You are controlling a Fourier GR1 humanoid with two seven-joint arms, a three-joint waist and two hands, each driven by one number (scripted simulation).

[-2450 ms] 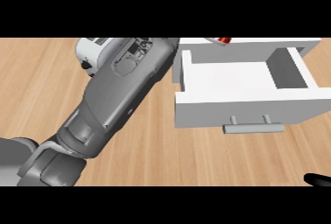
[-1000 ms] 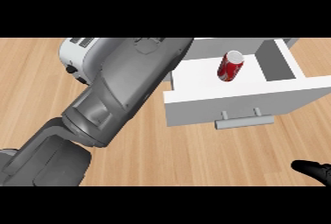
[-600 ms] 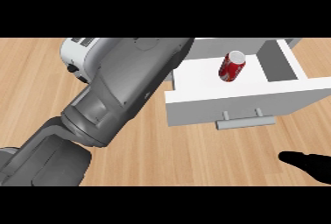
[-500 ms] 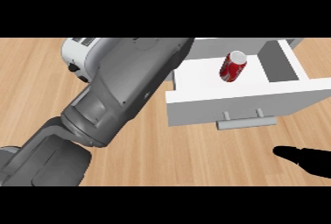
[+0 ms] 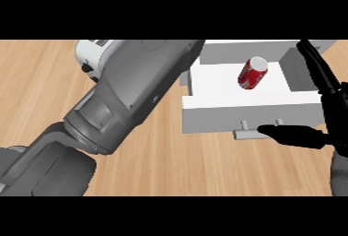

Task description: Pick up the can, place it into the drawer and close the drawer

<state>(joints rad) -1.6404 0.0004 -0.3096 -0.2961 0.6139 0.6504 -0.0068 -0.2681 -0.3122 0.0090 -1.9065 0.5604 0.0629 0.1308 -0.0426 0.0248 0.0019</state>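
Head view, nearest first: the pale wooden bench (image 5: 156, 170) carries everything. The robot's grey left forearm (image 5: 122, 106) crosses it from near left toward far centre; the left hand lies past the top edge, so its state cannot be told. At the near right the black right hand (image 5: 316, 138) is spread open and holds nothing. Its thumb lies just beside the small grey handle (image 5: 253, 133) on the open white drawer (image 5: 252, 117), and its straight fingers (image 5: 319, 69) run far along the drawer's right wall. The red cylindrical metal can (image 5: 253, 73) stands upright inside the drawer. A white appliance (image 5: 95, 50) sits at the far left.

Closing looks like the step in hand: meet the front panel squarely and push straight away, keeping the fingers outside the box. The can's white marking cannot be read.
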